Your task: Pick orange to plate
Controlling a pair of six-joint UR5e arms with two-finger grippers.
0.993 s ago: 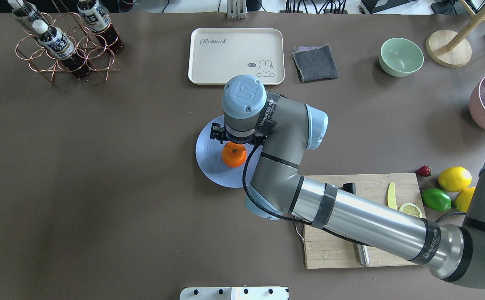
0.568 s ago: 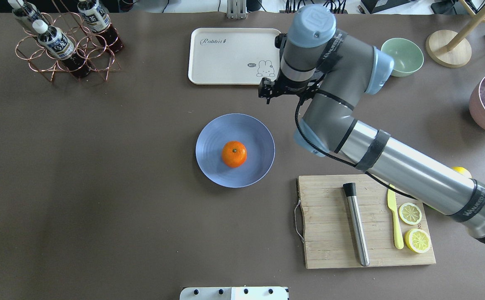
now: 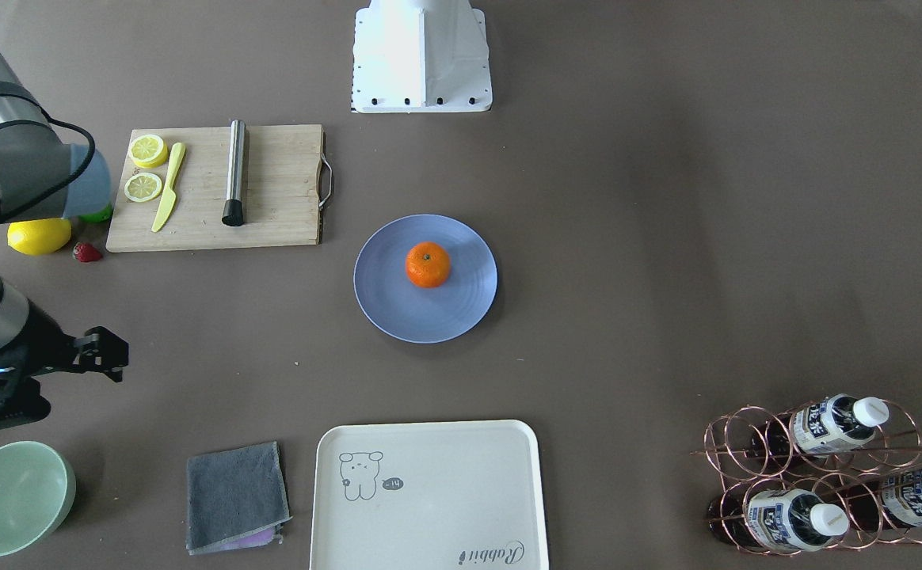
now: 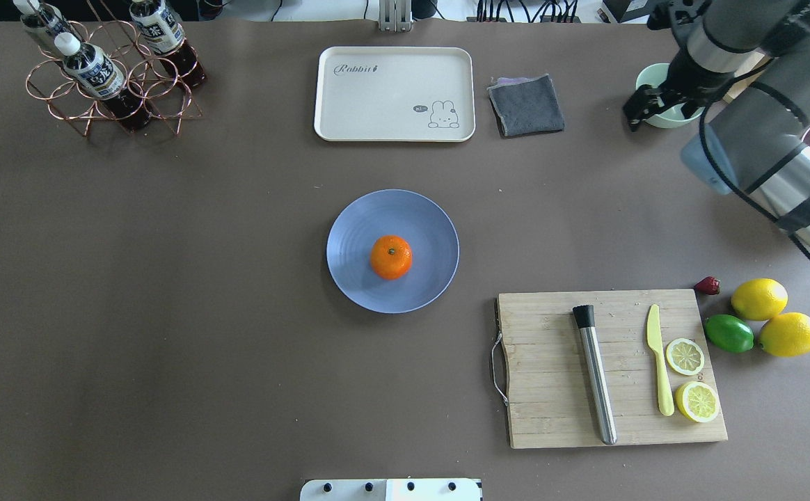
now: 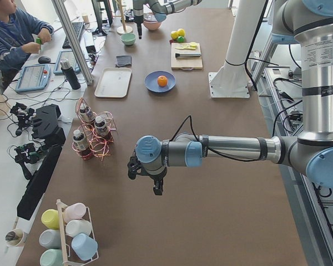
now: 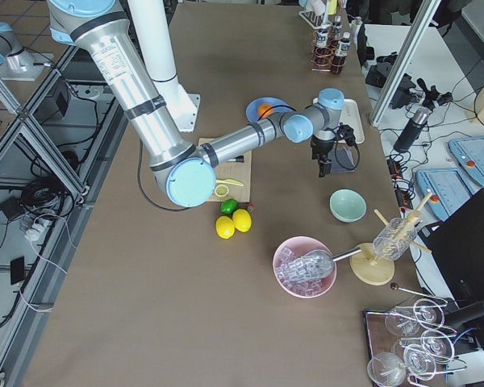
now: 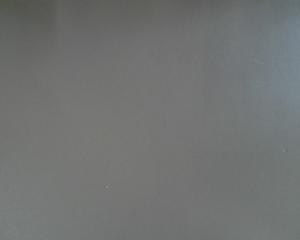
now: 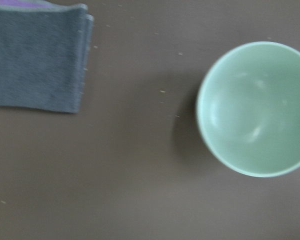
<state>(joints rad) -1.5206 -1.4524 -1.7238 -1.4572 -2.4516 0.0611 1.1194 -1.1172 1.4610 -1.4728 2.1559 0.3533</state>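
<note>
The orange (image 4: pixel 391 257) rests near the middle of the periwinkle-blue plate (image 4: pixel 356 229), stem dimple up, with nothing touching it. The front-facing view shows the same orange (image 3: pixel 428 264) on the plate (image 3: pixel 398 305). My right gripper (image 4: pixel 645 110) hangs far off at the back right, over the near rim of the mint-green bowl (image 8: pixel 255 110), and it is open and empty. My left gripper (image 5: pixel 144 176) shows well only in the exterior left view, low over bare table near the bottle rack; it is open.
A cream tray (image 4: pixel 394 94) and a folded grey cloth (image 4: pixel 527 104) lie behind the plate. A cutting board (image 4: pixel 551 369) carries a steel rod, a knife and lemon slices. Lemons (image 4: pixel 760 299) and a lime (image 4: pixel 728 332) sit beside it. A bottle rack (image 4: pixel 109 76) stands back left.
My right gripper let go of the orange on the plate, rose and swung right and back, past the tray, to the mint-green bowl. The orange stayed put.
</note>
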